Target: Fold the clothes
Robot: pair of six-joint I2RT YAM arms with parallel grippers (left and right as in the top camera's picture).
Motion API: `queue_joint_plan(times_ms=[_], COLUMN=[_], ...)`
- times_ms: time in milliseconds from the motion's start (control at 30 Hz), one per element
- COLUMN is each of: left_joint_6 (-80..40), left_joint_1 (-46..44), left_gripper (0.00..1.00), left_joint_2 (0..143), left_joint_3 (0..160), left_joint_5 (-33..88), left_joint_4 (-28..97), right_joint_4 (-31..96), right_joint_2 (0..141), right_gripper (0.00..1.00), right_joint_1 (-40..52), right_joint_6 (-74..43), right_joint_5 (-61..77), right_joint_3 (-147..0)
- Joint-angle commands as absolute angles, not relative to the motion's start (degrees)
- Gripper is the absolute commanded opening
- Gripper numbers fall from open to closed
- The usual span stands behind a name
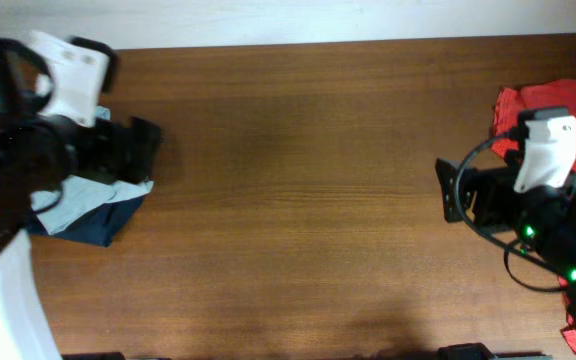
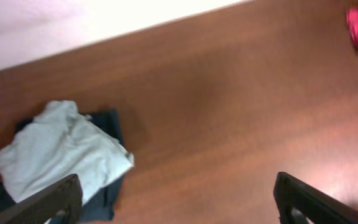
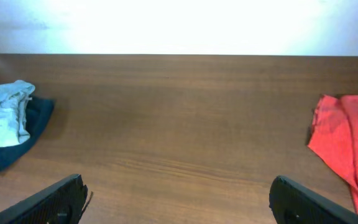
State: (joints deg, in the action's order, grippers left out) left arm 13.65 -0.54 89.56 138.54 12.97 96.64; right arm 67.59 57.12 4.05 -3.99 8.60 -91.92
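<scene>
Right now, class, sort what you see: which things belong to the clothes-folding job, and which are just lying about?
Belong to the job:
- pale grey-blue T-shirt, crumpled on the dark navy garment
- orange-red shirt, near the right arm
- left gripper and right gripper, both open and empty

Just there:
- wooden table
- white wall behind it
</scene>
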Motion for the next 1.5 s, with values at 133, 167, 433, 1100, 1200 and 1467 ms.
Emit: queue_joint_plan(times_ms=[133, 167, 433, 1100, 1200, 1467], left_joint_6=[12.7, 12.7, 12.7, 12.7, 12.7, 12.7], left_joint_1=[-4.8, -4.8, -4.8, -4.8, -4.8, -4.8], left_gripper=[0.99, 0.99, 0.99, 0.99, 0.99, 0.99], left_joint_2=[87.7, 87.8, 88.1, 88.1, 88.1, 88.1], left_joint_3=[127.6, 126.2, 119.4, 119.1, 119.1, 119.1], left_joint_5=[8.1, 8.1, 8.3, 8.3, 8.3, 8.3], left_joint_4=[96.5, 96.5, 92.2, 92.2, 92.2, 92.2], right_joint_4=[68.8, 68.8, 68.8, 55.4, 50.2, 44.2], right_joint_2=[55.7, 55.8, 57.9, 40.3, 31.3, 12.6], right_gripper=[0.99, 0.99, 0.99, 0.99, 0.99, 0.99], right_joint_1=[3.7, 3.7, 3.7, -1.0, -2.7, -3.5], right_joint_6=[-3.6, -3.6, -3.6, -2.1, -2.1, -2.2], right_joint_5=[6.6, 6.6, 6.6, 1.4, 1.3, 1.8], right_joint_3=[-91.8, -91.8, -91.8, -67.3, -55.7, -32.4])
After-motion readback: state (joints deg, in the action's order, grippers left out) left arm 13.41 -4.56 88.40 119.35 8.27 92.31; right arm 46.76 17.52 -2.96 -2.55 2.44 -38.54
